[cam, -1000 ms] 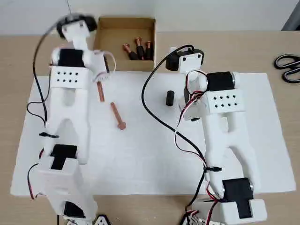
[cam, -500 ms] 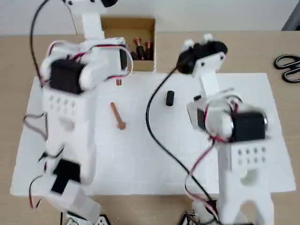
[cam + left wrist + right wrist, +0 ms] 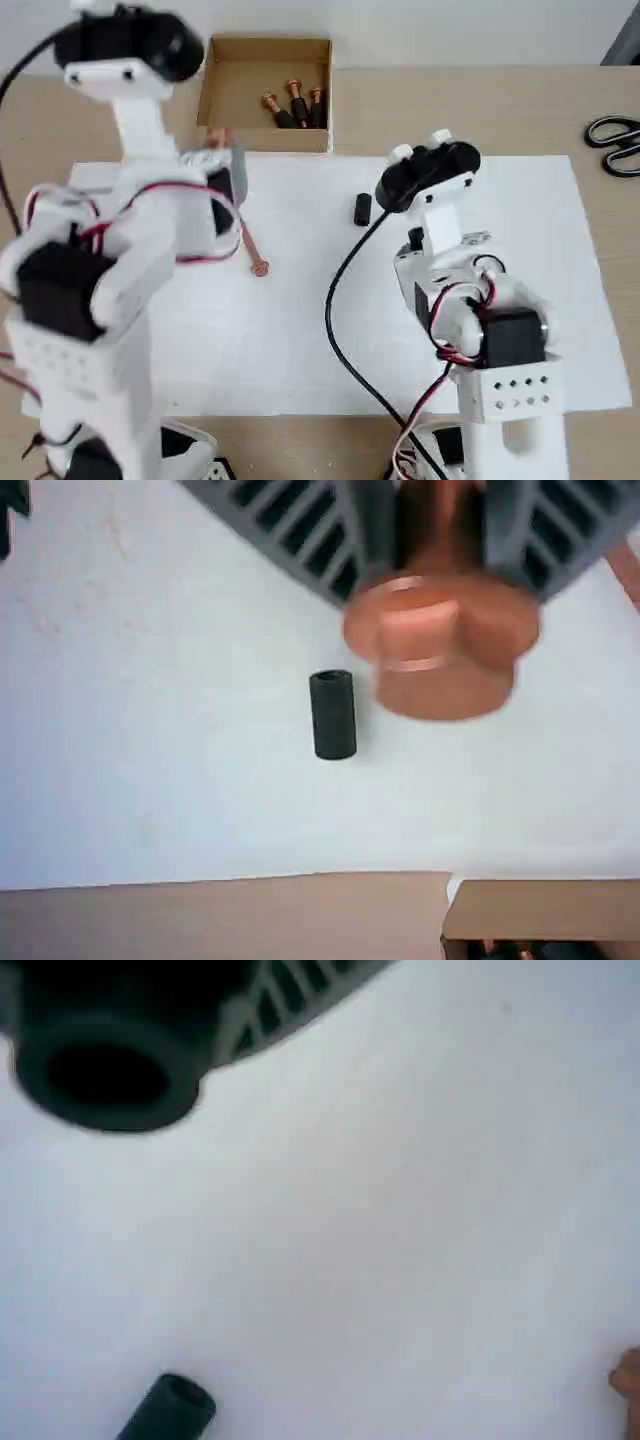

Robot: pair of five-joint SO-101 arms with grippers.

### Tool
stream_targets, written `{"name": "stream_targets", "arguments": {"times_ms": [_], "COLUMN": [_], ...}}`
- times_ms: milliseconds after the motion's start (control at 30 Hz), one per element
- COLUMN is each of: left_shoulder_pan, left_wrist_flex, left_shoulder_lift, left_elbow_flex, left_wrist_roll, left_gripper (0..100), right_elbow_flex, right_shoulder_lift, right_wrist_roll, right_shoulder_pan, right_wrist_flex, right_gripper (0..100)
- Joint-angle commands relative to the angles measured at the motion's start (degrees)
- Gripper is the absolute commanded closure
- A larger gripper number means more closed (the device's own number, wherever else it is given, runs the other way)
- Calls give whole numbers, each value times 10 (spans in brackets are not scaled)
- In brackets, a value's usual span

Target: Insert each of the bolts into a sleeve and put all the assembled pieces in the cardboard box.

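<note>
Left tool (image 3: 440, 510) clamps a copper bolt (image 3: 440, 650), right tool (image 3: 135, 1000) a black sleeve (image 3: 105, 1075). A spare sleeve (image 3: 362, 209) and spare bolt (image 3: 252, 248) lie just outside the cardboard box (image 3: 266, 42); three assembled pieces (image 3: 295, 105) lie inside.

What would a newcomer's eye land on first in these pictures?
The left gripper holds a copper bolt above the white sheet, and the right gripper holds a black sleeve. Beyond the sheet, the box holds three assembled pieces.
</note>
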Motion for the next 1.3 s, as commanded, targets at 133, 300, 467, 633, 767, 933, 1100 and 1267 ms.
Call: {"name": "stream_targets", "arguments": {"times_ms": [133,300,467,633,767,933,1100,1267], "left_shoulder_pan": [-27,-26,-26,-10,28,62,63,89], "left_wrist_flex": [-98,-169,-260,-383,-504,-599,-688,-788], "left_shoulder_lift": [-135,-193,-208,-212,-213,-213,-213,-213], "left_elbow_flex": [147,267,389,495,593,660,713,784], "left_wrist_roll": [-41,-60,-45,-22,-23,-23,-23,-23], "left_gripper": [994,994,994,994,994,994,994,994], "right_elbow_flex": [114,132,197,322,468,589,600,600], "right_shoulder_lift": [-69,-116,-180,-246,-282,-331,-382,-413], "right_wrist_roll": [-7,-8,-40,-88,-118,-120,-121,-123], "right_shoulder_pan": [0,0,-18,-80,-114,-118,-119,-156], "right_wrist_flex": [-90,-88,-91,-223,-386,-518,-492,-458], "right_gripper": [995,994,994,994,994,995,995,995]}}
